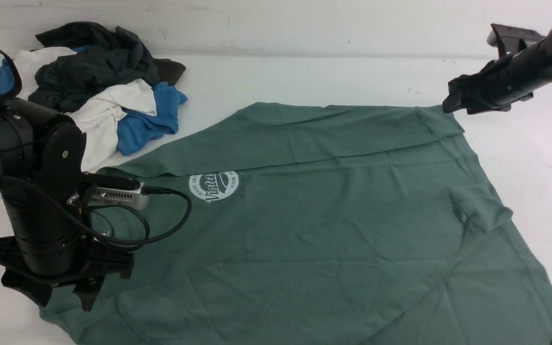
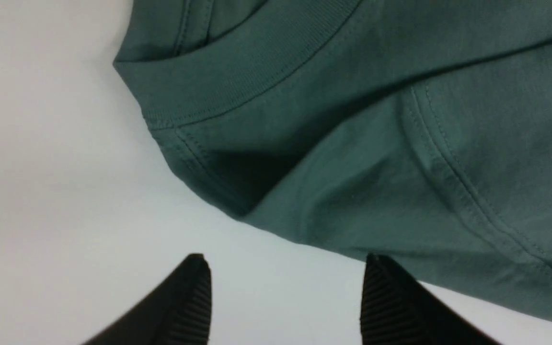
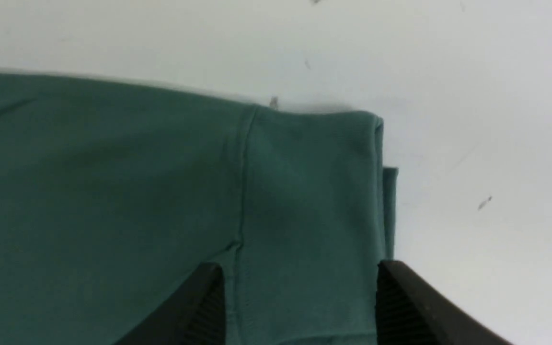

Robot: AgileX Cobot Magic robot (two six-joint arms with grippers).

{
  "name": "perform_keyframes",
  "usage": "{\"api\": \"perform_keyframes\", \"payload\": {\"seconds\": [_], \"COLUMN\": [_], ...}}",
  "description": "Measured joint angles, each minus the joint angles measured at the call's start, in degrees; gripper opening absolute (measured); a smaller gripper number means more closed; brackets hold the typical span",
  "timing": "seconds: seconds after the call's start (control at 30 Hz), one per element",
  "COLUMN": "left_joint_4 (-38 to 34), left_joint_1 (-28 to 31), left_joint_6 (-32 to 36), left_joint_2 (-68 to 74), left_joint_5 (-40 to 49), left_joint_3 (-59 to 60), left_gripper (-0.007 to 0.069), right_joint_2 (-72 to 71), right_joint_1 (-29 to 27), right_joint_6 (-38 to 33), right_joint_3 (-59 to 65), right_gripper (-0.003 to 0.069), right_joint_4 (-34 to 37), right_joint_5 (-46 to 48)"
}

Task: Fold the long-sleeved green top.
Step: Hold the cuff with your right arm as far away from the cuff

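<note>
Across the white surface (image 1: 534, 143) in the front view lies the green long-sleeved top (image 1: 314, 215), its far part folded over beside the round logo, and running out of view at the near edge; bare room shows beyond its far side. Light, limp cotton, I'd judge: pinch doubled edges. In the left wrist view, the left claw (image 2: 285, 287) stands spread near a ribbed edge. In the right wrist view, the right claw (image 3: 300, 292) is spread, empty, by a folded corner.

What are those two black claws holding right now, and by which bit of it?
Nothing: the left gripper and right gripper both stand open.
</note>
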Motion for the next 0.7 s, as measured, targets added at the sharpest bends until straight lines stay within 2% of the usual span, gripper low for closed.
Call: {"api": "perform_keyframes", "payload": {"seconds": [0.43, 0.63, 0.7], "left_joint_4": [-0.7, -0.7, -0.7], "left_joint_1": [0.0, 0.0, 0.0], "left_joint_6": [0.0, 0.0, 0.0], "left_joint_2": [0.0, 0.0, 0.0], "left_joint_5": [-1.8, -2.7, -2.7], "left_joint_3": [0.0, 0.0, 0.0], "left_gripper": [0.0396, 0.0396, 0.0396], "right_joint_2": [5.4, 5.4, 5.4], "right_joint_1": [-0.1, -0.1, -0.1], "right_joint_6": [0.0, 0.0, 0.0], "right_joint_3": [-3.6, -3.6, -3.6], "right_gripper": [0.0394, 0.0345, 0.0300], "right_joint_4": [-0.2, -0.5, -1.6], "right_joint_5": [1.2, 1.2, 1.2]}}
